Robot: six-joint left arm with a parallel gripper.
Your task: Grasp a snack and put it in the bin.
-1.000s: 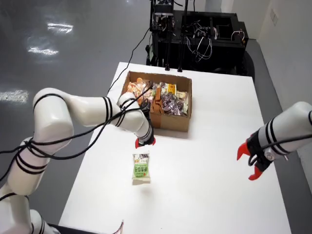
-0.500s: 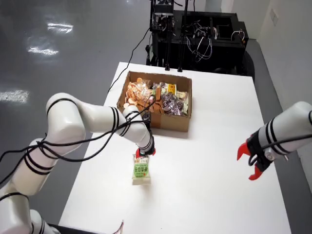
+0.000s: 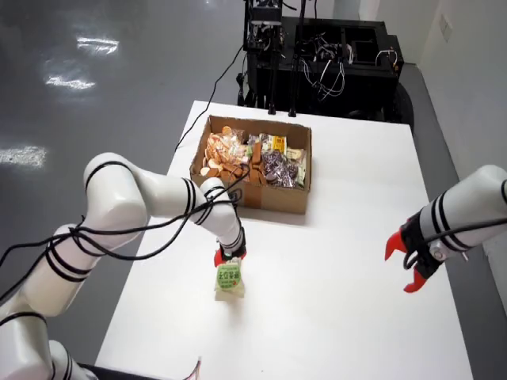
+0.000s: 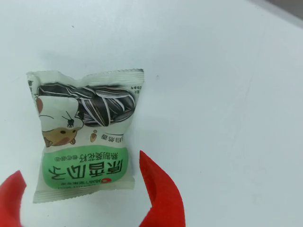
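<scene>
White arm at left of the overhead view reaches down w/ its red gripper (image 3: 230,255) over a green-and-white snack packet (image 3: 229,281) lying flat on the table (image 3: 348,301). Gripper-mounted view: jaws spread wide, either side of the packet's (image 4: 85,137) lower end, not yet closed on it. Cardboard bin (image 3: 255,162) of snacks sits farther back; second arm idle at right.

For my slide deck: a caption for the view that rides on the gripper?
Open red jaws of the gripper straddle a sunflower-seed snack packet on the white table.
</scene>
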